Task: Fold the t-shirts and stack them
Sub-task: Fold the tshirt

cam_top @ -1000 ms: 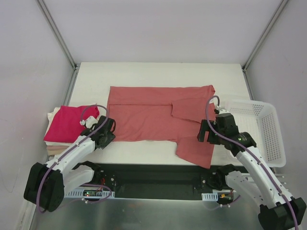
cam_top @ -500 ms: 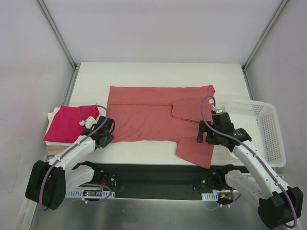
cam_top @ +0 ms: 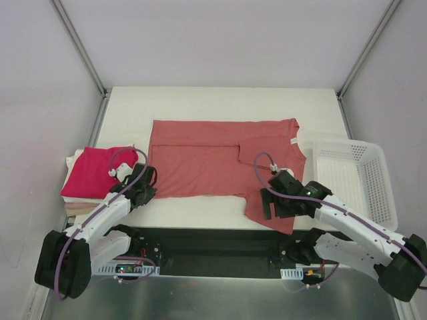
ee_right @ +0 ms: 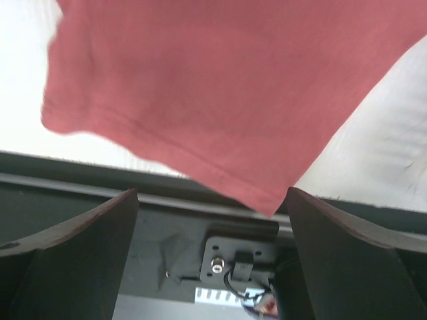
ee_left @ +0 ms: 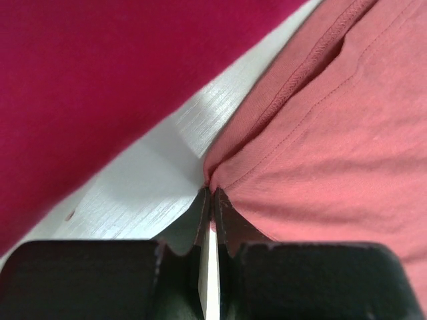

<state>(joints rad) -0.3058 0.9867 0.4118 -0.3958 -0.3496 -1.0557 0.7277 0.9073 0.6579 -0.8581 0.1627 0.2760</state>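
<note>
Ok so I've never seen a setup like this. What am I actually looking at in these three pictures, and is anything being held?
These are two white robot arms bolted at the near edge of a table, each ending in a two-finger hand. The big picture looks down from above and behind them. The other two come from small cameras on the wrists, so each shows that hand's own fingers up close.

On the table lies a salmon t-shirt, spread out and partly folded. To its left is a stack: a magenta folded shirt on top of cream ones. On the right sits a white basket.

The left hand is shut, pinching the salmon t-shirt at its edge. The right hand is open over the t-shirt's near corner and holds nothing.
</note>
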